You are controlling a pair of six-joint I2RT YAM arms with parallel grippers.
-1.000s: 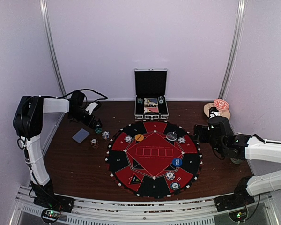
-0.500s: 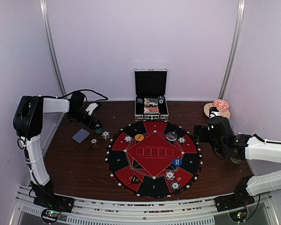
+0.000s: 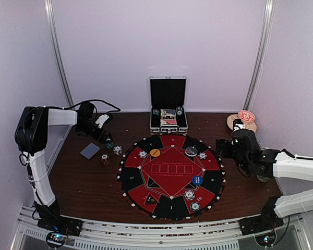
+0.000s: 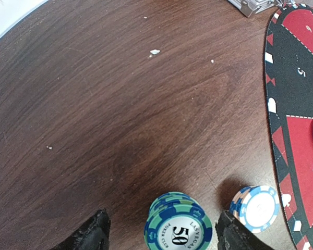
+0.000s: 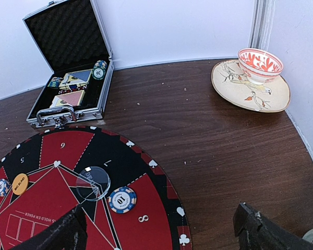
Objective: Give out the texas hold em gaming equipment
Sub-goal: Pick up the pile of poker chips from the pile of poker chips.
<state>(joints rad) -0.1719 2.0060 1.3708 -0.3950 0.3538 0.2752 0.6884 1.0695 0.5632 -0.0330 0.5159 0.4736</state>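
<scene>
A stack of teal-edged poker chips [image 4: 178,225] marked 50 stands on the brown table between the fingers of my left gripper [image 4: 163,230]. The jaws are open, with a gap showing on each side of the stack. A white-and-blue chip stack [image 4: 256,207] stands just outside the right finger [image 4: 233,233]. From above, the left gripper [image 3: 105,136] is at the table's left rear, near a grey-blue card deck [image 3: 89,151]. My right gripper [image 5: 159,229] hangs wide open and empty over the round mat's [image 5: 161,229] right edge, near a white-blue chip [image 5: 122,199] and a clear disc [image 5: 93,182].
An open metal case [image 3: 168,112] with cards and chips stands behind the red-black mat [image 3: 170,174]. An orange disc [image 3: 155,153], a blue disc [image 3: 197,180] and several chips lie on the mat. A tan dish with a red-white cup [image 5: 250,83] sits at the far right.
My left gripper's jaws have narrowed around the teal chip stack. Neither arm has visibly shifted, and the right gripper is as wide as before.
</scene>
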